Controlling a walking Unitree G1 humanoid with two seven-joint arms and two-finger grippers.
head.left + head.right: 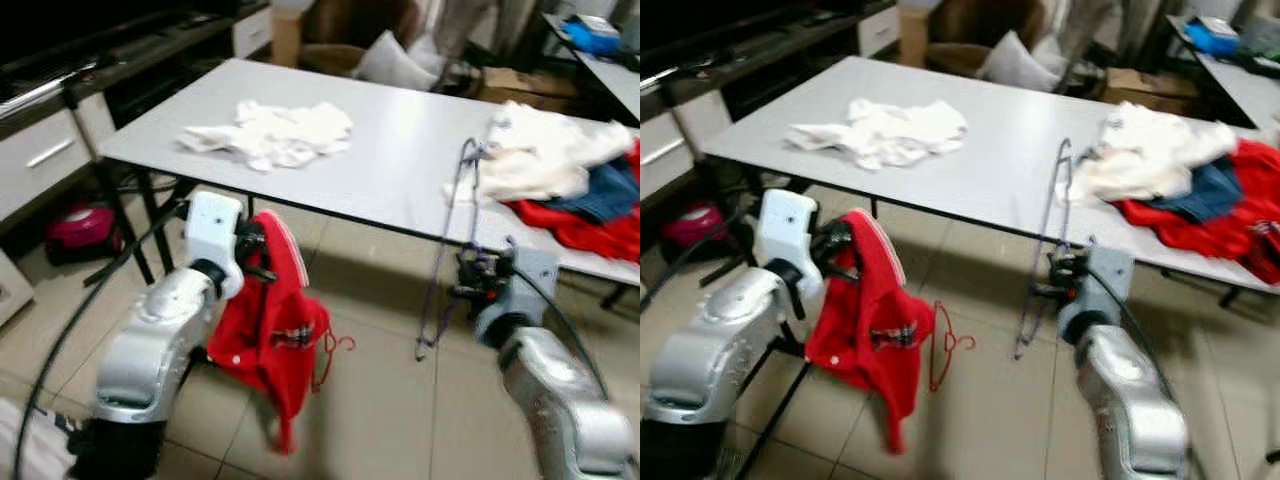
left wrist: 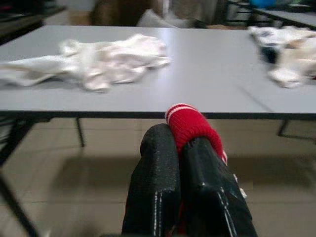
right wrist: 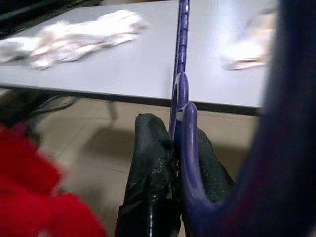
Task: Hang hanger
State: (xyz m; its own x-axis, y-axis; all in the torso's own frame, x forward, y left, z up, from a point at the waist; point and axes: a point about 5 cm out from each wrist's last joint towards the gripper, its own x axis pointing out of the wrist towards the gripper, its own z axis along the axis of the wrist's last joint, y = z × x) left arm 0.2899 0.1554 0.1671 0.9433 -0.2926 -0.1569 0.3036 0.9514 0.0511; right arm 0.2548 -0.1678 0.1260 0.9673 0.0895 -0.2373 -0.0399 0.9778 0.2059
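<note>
My left gripper [image 1: 262,248] is shut on a red knitted garment [image 1: 270,335] that hangs below it over the tiled floor, in front of the white table [image 1: 400,170]. Its fingers [image 2: 158,177] pinch the red ribbed edge [image 2: 190,123]. My right gripper [image 1: 468,282] is shut on a thin purple hanger [image 1: 452,250], held upright with its hook near the table's front edge. In the right wrist view the purple wire [image 3: 181,89] runs up between the black fingers [image 3: 150,168].
A white cloth [image 1: 275,132] lies on the table's left half. A pile of white, blue and red clothes [image 1: 570,185] sits at its right end. Drawers and a dark cabinet [image 1: 50,140] stand to the left, with a pink object [image 1: 80,225] on the floor.
</note>
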